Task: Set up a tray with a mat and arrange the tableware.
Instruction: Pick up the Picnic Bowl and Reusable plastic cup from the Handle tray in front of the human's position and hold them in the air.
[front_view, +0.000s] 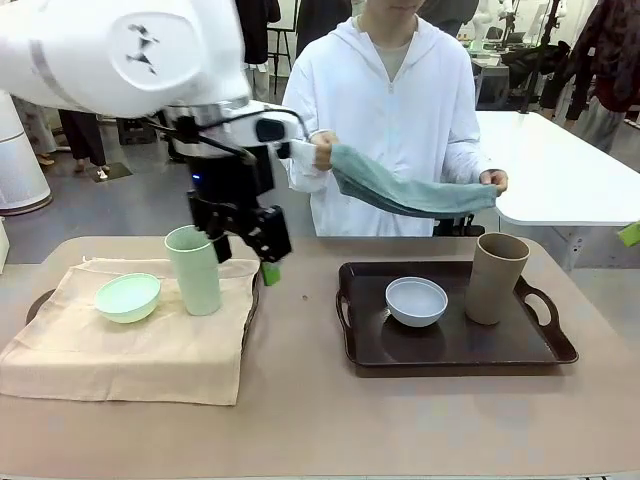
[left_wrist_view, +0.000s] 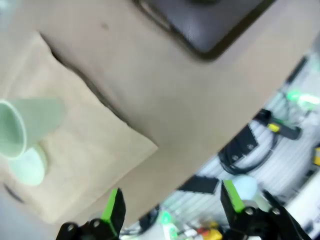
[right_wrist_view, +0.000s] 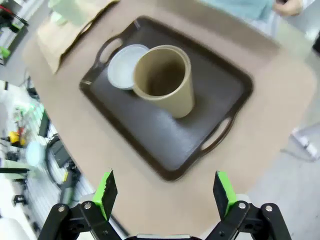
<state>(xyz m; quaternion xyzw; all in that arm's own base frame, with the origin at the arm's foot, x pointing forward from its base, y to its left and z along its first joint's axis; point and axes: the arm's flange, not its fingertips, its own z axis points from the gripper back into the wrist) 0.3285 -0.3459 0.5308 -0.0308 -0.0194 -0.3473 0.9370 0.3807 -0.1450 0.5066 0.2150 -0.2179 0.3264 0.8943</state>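
Beside left gripper (front_view: 247, 243) stands the pale green cup (front_view: 195, 272).

Robotics lab, seen from my own cameras.

My white left arm (front_view: 120, 50) works at a beige table (front_view: 320, 420) across from a person in a white hooded jacket (front_view: 400, 110). Behind them I see a white worktable (front_view: 560, 170). Past the table's edge my wrist cameras catch coiled cables (left_wrist_view: 247, 152) and loose tools (left_wrist_view: 282, 130).
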